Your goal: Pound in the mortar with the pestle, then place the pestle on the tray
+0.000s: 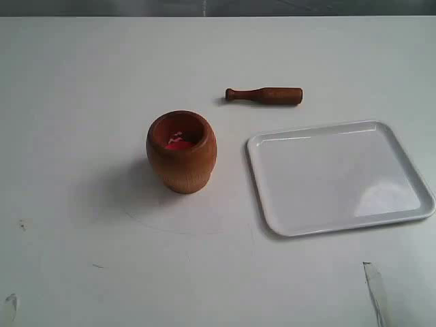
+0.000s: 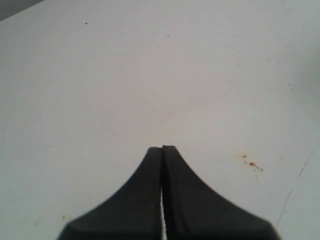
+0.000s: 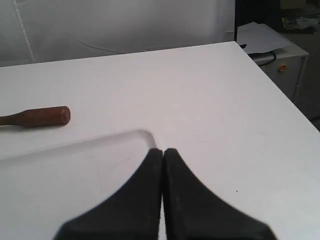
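The orange-brown wooden mortar (image 1: 181, 151) stands upright near the middle of the white table, with something red inside. Behind it and to the right lies the dark reddish-brown pestle (image 1: 264, 95), on its side on the table; its thick end also shows in the right wrist view (image 3: 35, 117). The white tray (image 1: 337, 176) lies flat on the right with nothing on it. My right gripper (image 3: 163, 150) is shut on nothing, over the tray's corner (image 3: 142, 134). My left gripper (image 2: 162, 148) is shut on nothing above bare table. Neither gripper appears in the exterior view.
The white table (image 1: 82, 82) has small dark marks near its front left and a few rusty specks (image 2: 251, 163) beside the left gripper. The table's far edge and right edge (image 3: 272, 82) show in the right wrist view, with a cabinet (image 3: 285, 55) beyond.
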Robot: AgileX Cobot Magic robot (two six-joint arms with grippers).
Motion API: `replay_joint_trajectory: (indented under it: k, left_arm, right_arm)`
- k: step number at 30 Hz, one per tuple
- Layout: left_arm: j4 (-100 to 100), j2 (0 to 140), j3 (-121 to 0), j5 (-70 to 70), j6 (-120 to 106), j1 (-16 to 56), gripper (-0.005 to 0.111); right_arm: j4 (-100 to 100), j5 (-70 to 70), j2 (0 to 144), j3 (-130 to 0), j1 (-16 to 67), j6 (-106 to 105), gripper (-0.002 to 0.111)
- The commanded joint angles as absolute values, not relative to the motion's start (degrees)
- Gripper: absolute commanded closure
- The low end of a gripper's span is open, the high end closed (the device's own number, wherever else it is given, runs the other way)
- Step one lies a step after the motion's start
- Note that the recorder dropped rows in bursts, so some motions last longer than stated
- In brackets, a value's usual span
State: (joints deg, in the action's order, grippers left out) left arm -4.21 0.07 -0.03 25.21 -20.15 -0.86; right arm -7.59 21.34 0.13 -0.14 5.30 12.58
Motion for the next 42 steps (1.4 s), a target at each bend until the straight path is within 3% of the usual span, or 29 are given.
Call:
replay_joint_trajectory:
  k: [1, 7, 22, 27, 32, 36, 38, 42]
  left_arm:
    - [-3.8, 0.0, 0.0, 25.0, -19.7, -0.4, 0.107]
    - [-3.8, 0.0, 0.0, 25.0, -19.7, -0.4, 0.107]
    - [-3.8, 0.0, 0.0, 25.0, -19.7, -0.4, 0.107]
    - [-3.8, 0.0, 0.0, 25.0, -19.7, -0.4, 0.107]
    - [-3.8, 0.0, 0.0, 25.0, -19.7, -0.4, 0.107]
    - [-3.8, 0.0, 0.0, 25.0, -19.7, -0.4, 0.107]
    - [-3.8, 0.0, 0.0, 25.0, -19.7, -0.4, 0.107]
    - [-3.8, 0.0, 0.0, 25.0, -19.7, -0.4, 0.107]
  right_arm:
    - [-11.1, 20.0, 0.0, 0.0, 5.6, 11.1, 0.108]
    - [-13.7, 12.2, 0.0, 0.0, 5.6, 11.6, 0.108]
    - [-9.4, -36.7, 0.0, 0.0, 5.6, 13.0, 0.108]
    - [-11.6, -45.2, 0.0, 0.0, 5.6, 24.5, 0.108]
    - [-5.5, -45.8, 4.5, -4.8, 5.6, 5.7, 0.108]
    - [2.8, -45.1, 15.0, -12.1, 5.6, 2.8, 0.108]
    - [1.5, -38.8, 21.6, -17.7, 5.6, 0.9, 0.108]
    - [-8.0, -7.8, 35.9, -32.8, 5.9, -1.1, 0.108]
